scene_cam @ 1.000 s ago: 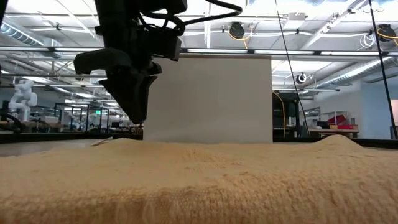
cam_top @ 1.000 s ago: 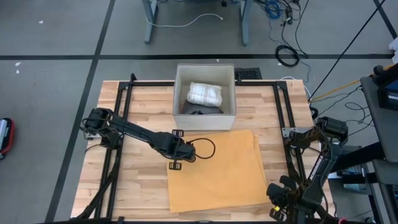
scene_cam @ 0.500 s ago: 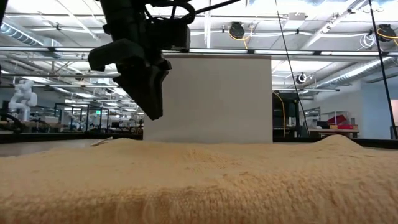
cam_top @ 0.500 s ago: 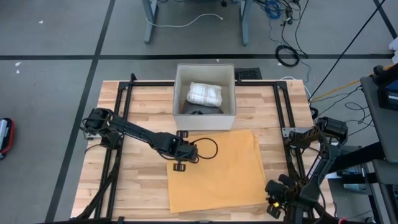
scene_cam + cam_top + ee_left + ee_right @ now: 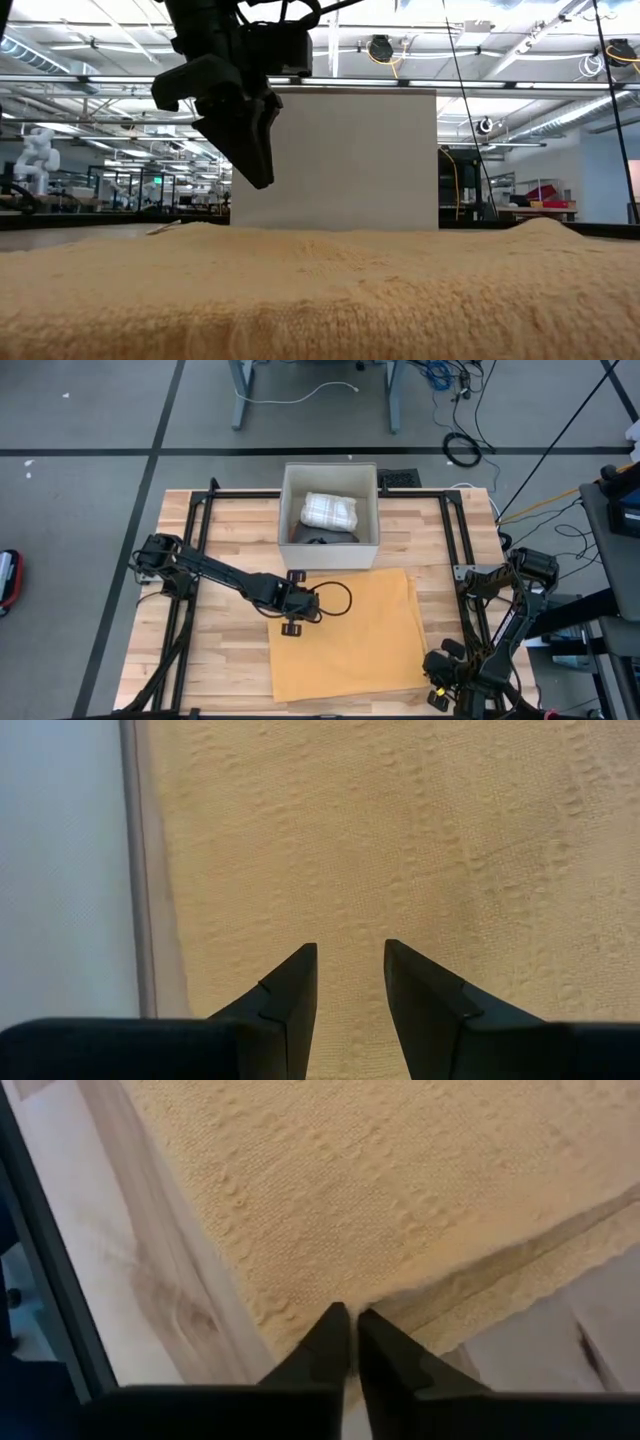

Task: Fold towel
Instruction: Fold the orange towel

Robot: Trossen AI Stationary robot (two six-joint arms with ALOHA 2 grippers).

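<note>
The left hand (image 5: pixel 304 603) hangs above the towel (image 5: pixel 350 630), over the towel's corner nearest the bin, its two fingers (image 5: pixel 290 1000) parted with nothing between them and their tips clear of the cloth. The right hand (image 5: pixel 350 1342) sits low at the opposite corner of the towel, the one farthest from the bin, its fingers almost together right at the towel's doubled edge; whether they pinch the cloth I cannot tell.

The towel is mustard-yellow with a knitted, ribbed weave and lies spread on the counter (image 5: pixel 230 650) directly in front of the white square bin (image 5: pixel 329 550), one edge close to the bin's wall. The bin holds a folded, white checked cloth (image 5: pixel 329 510).

The counter is made of pale wooden planks and carries a black metal frame (image 5: pixel 190 550) on both sides of the bin. Around it lies grey floor with dark seams, and cables (image 5: pixel 462 450) trail beyond the bin. In the low view the room behind the bin is a large hall with ceiling beams, strip lights and a white robot figure (image 5: pixel 33 155) far off. No writing can be read.
</note>
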